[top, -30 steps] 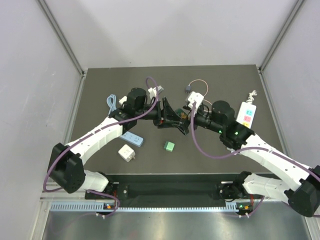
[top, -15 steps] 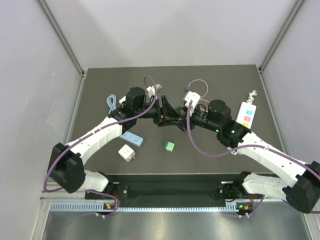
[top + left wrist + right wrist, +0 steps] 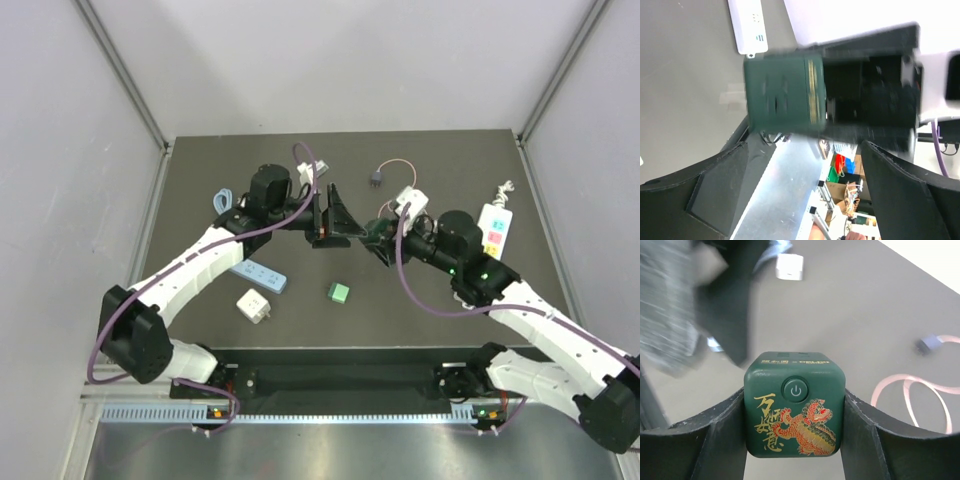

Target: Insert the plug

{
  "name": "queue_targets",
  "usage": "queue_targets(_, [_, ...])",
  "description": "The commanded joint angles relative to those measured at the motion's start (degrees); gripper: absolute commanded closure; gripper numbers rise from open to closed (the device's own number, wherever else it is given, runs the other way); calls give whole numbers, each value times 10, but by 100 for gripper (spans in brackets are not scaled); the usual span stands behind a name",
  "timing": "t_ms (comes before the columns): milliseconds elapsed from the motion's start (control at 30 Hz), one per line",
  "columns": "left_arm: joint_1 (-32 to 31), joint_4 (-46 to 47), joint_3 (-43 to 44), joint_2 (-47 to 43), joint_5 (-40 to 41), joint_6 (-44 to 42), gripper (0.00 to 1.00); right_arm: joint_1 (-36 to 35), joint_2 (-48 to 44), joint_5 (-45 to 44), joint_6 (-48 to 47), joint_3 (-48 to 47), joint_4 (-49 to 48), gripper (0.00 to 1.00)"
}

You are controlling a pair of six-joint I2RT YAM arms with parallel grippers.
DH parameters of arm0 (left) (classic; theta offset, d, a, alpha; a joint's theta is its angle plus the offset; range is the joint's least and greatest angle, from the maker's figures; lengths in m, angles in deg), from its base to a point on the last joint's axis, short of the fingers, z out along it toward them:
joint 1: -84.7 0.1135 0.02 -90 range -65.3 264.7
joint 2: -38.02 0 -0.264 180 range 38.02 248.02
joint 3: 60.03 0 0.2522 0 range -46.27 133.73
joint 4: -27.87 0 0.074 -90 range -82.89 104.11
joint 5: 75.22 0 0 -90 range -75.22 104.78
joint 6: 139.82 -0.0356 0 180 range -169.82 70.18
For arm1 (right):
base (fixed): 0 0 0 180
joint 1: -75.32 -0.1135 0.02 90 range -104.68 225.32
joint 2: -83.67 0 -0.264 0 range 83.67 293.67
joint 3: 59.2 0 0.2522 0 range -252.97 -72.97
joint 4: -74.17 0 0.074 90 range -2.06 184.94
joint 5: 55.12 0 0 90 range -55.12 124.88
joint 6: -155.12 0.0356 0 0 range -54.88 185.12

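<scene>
Found right end effector (image 3: 794,392) clamped on dark green cube (image 3: 794,415), fingers snug to both sides, power button + dragon print facing wrist cam. Found left end effector (image 3: 805,150) spread wide, holding nothing, pointed at cube's slotted face from close by, no contact seen. Located plug (image 3: 376,180) flat on worktop (image 3: 450,160) toward far edge, pink cable (image 3: 398,160) looped beside it, well apart from both end effectors. Judged: insertion not yet begun, cube to be taken to white power strip next.

Risks, est.:
- could snag or drag pink cable loop in passing; thin, prob. springy
- could hold cube crooked, then miss power strip's sockets
- could shove cube out of right grip during insertion; held by its sides only
- could knock the two end effectors together, v. close at centre

Containers: none seen. Nearest equiv. = cube's sockets; cannot tell contents, blurred in left wrist view. Also noted white power strip (image 3: 494,228) at right, sockets too small to judge
</scene>
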Motion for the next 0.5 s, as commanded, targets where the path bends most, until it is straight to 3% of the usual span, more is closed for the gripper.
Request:
queue_targets(0, [26,-25,30,5,-2,-36,1,53,-5,18,22,-19,28,100])
queue_targets(100, [53,-80,42,9,27,-80,1,122,-7,13,47,-25,55,100])
queue_targets(133, [58,-106,54,8,70,-102,2,139,-5,-1,71,-33,77,100])
queue_targets(167, [64,-161,62,5,97,-126,2,176,-4,-27,82,-43,99,100])
queue_targets(200, [64,-191,71,4,132,-148,1,195,10,-112,95,-58,130,100])
queue_targets(233, [63,-212,80,-6,179,-181,1,215,25,-163,123,-95,211,100])
queue_targets(333, [62,-235,64,-45,235,-219,1,323,81,-247,136,-145,324,100])
queue_targets(433, [63,-242,46,-76,296,-250,1,442,106,-253,146,-160,361,100])
queue_targets(467, [62,-243,42,-81,317,-257,1,450,110,-263,151,-160,360,100])
